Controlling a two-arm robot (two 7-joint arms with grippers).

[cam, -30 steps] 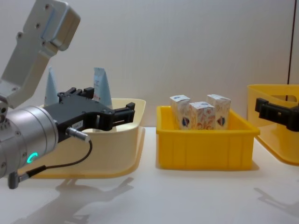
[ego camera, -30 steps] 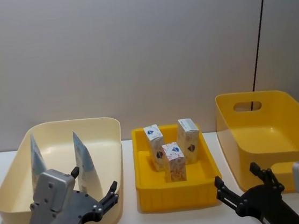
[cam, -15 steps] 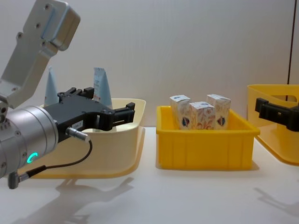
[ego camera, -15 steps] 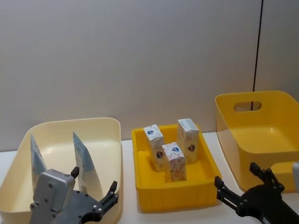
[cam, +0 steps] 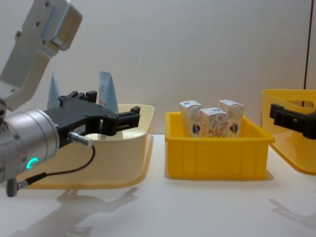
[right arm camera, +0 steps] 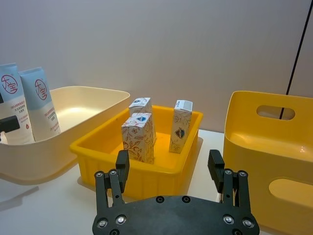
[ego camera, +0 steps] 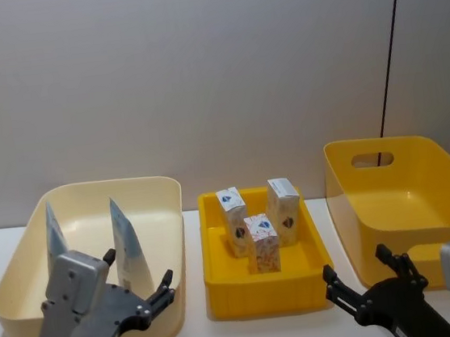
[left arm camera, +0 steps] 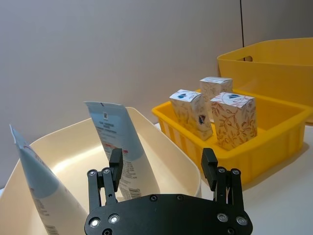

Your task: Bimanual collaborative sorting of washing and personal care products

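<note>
Left gripper (left arm camera: 162, 160) sits at the lower left of the head view, fingers spread wide and holding nothing, near two pale blue tubes (ego camera: 126, 245) leaning in the cream bin (ego camera: 84, 217); each tube has a round red mark (the print under it is too tiny to read). Right gripper (right arm camera: 168, 159), at the lower right, is spread wide and empty too. Three white cartons (ego camera: 263, 244) with orange leaves and a blue-red badge stand in the middle yellow bin (ego camera: 264, 294).
</note>
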